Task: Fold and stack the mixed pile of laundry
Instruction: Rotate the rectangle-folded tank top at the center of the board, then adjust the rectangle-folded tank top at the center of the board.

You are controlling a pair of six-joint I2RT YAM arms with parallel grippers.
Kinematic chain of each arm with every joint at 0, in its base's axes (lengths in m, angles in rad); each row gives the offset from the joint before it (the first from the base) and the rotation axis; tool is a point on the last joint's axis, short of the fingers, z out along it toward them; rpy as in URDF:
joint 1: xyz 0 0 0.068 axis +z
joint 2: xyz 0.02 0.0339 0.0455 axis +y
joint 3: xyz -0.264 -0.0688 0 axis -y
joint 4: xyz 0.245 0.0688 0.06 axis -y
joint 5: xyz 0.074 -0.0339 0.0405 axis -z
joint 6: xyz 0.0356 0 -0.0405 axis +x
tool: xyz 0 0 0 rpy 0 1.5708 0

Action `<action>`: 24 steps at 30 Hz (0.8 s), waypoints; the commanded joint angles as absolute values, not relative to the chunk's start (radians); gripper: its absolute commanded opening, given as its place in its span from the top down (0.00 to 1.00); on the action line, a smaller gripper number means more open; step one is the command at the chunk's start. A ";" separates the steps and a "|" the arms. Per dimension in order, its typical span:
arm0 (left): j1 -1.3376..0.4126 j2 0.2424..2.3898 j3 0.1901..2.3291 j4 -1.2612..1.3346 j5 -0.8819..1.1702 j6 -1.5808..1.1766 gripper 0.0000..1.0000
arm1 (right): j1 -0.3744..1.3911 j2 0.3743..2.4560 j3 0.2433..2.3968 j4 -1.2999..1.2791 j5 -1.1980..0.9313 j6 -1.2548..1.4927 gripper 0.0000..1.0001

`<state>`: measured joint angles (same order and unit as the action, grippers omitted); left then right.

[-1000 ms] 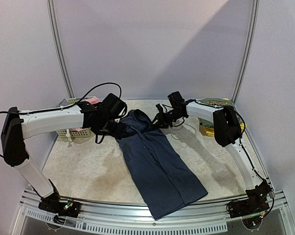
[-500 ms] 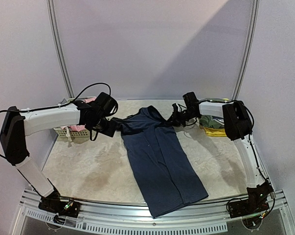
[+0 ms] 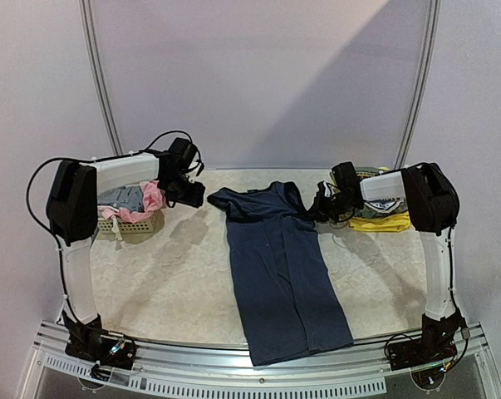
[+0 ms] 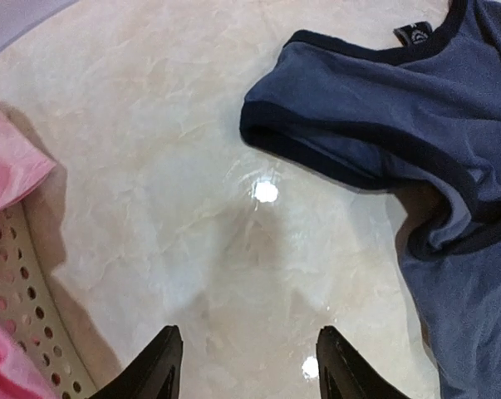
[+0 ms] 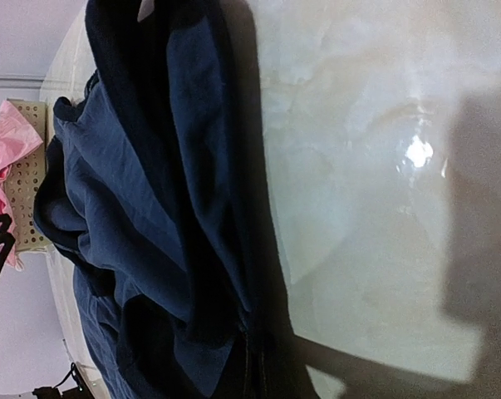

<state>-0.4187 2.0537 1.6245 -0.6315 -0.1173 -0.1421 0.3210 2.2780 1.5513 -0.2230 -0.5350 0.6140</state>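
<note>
Navy dress [image 3: 275, 274] lies spread flat on the table [image 3: 167, 274], between the two arms. Pink piece [image 3: 153, 195] and grey piece [image 3: 125, 198] sit heaped in the basket [image 3: 121, 223] at far left.

Long axis runs far to near. The neckline is at the far end and the hem reaches the near edge, angled a little to the right. A small label [image 4: 414, 35] shows at the neck.

Left gripper [image 3: 190, 193] hovers near the basket, just beside the dress's left shoulder but apart from it. Our left wrist view shows its fingers [image 4: 163, 357] spread wide over bare table, holding nothing.

Right gripper [image 3: 323, 208] sits at the dress's right armhole. In the right wrist view dark cloth bunches down toward it, but the fingers are lost in shadow. We cannot tell whether it pinches the fabric or merely rests against it.

Handling, as we judge it: the cloth is thin, light and limp, with no stiffness at all. It will sag and crease wherever it is unsupported, and drag rather than slide cleanly on the stone-look top. The banded shoulder and armhole edges look like the best holds, taken as a pair, then the hem corners for the lengthwise fold.
</note>
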 commanded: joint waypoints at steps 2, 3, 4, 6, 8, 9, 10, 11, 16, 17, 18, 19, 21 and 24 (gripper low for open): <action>-0.363 2.226 1.824 -0.727 0.058 -0.089 0.45 | 0.325 2.209 1.505 -0.228 -0.481 0.616 0.90; -0.356 2.256 1.864 -0.736 0.079 -0.089 0.46 | 0.326 2.205 1.506 -0.226 -0.492 0.614 0.83; -0.352 2.298 1.918 -0.748 0.096 -0.090 0.47 | 0.326 2.203 1.508 -0.226 -0.503 0.612 0.74; -0.349 2.343 1.975 -0.762 0.118 -0.091 0.47 | 0.328 2.197 1.511 -0.228 -0.517 0.608 0.68; -0.345 2.400 2.047 -0.767 0.131 -0.096 0.47 | 0.334 2.189 1.518 -0.239 -0.521 0.598 0.64; -0.341 2.422 2.077 -0.774 0.138 -0.101 0.47 | 0.337 2.185 1.521 -0.247 -0.523 0.592 0.62; -0.336 2.449 2.108 -0.782 0.147 -0.103 0.48 | 0.339 2.181 1.522 -0.253 -0.523 0.588 0.61; -0.331 2.474 2.141 -0.796 0.155 -0.106 0.48 | 0.342 2.175 1.522 -0.259 -0.522 0.581 0.59; -0.313 2.574 2.267 -0.844 0.185 -0.104 0.51 | 0.357 2.125 1.491 -0.273 -0.505 0.562 0.57; -0.311 2.588 2.284 -0.848 0.192 -0.104 0.51 | 0.360 2.112 1.483 -0.275 -0.499 0.560 0.57; -0.309 2.601 2.299 -0.850 0.201 -0.103 0.51 | 0.365 2.103 1.472 -0.278 -0.490 0.557 0.57; -0.308 2.612 2.310 -0.849 0.210 -0.104 0.52 | 0.370 2.089 1.467 -0.279 -0.485 0.554 0.57; -0.306 2.623 2.317 -0.835 0.228 -0.106 0.56 | 0.379 2.073 1.457 -0.287 -0.478 0.545 0.57; -0.305 2.638 2.322 -0.809 0.248 -0.112 0.69 | 0.388 2.052 1.439 -0.290 -0.469 0.538 0.57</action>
